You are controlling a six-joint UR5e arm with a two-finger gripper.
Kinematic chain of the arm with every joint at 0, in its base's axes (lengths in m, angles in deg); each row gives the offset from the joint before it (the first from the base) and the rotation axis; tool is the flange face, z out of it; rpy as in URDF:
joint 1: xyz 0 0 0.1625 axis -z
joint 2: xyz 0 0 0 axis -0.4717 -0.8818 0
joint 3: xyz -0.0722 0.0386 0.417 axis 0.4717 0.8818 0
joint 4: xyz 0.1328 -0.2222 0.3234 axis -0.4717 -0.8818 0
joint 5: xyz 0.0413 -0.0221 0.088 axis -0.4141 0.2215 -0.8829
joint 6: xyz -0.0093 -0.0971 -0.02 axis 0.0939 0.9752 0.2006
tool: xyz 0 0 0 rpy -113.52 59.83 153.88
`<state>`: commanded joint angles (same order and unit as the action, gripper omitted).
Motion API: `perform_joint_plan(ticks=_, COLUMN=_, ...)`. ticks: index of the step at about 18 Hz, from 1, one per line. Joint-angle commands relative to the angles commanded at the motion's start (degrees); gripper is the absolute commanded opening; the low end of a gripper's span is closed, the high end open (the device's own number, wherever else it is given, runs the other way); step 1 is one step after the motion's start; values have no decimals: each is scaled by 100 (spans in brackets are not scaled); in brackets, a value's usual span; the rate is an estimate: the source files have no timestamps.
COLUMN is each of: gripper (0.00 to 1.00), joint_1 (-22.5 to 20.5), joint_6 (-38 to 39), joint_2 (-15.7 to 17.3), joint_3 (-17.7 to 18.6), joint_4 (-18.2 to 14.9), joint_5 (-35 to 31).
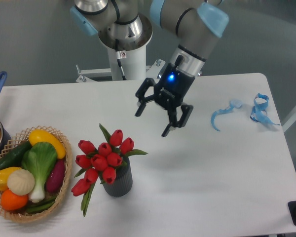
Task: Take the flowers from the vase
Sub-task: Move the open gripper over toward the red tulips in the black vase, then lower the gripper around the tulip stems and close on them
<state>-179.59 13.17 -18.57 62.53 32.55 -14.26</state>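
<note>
The flowers (102, 160), a bunch of red tulip buds with green stems and long green leaves, sit in the vase (119, 180), a short dark grey ribbed cylinder standing upright on the white desk (212, 182), nearer the front edge and left of middle. A couple of buds and a leaf droop over the vase's left side toward the desk. Nothing touches the bunch, so the pick is not done.

The black two-finger gripper (152, 122) of the grey-and-blue arm hangs above the desk, up and to the right of the flowers, apart from them, tilted, fingers spread wide with nothing between them. A blue light glows on its wrist.

Judgement: task is at the approach stage. Left to do: get over the bunch, descend, close on the stems or heads, lift clear of the vase.

Woven wicker basket (61, 190) of multicoloured toy vegetables stands just left of the flowers at the front-left corner. Light blue ribbon scraps (259, 109) lie near the right edge, well away.
</note>
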Motion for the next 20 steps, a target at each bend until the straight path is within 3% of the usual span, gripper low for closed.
perform_joint_plan(ticks=7, gripper=100, joint_1=440, joint_6=809, joint_2=-509, joint_3=-263, joint_4=607, joint_5=79)
perform_joint_plan(ticks=12, gripper=100, joint_1=554, joint_6=801, joint_2=-809, joint_3=-431, joint_4=730, joint_5=-9)
perform_joint_plan(ticks=18, gripper=100, joint_1=651, joint_6=766, joint_2=-906, joint_3=-466, joint_4=766, joint_5=-17)
perform_joint_plan(ticks=20, gripper=100, joint_1=765, joint_6=766, joint_2=-959, joint_3=-466, joint_4=915, joint_5=-18)
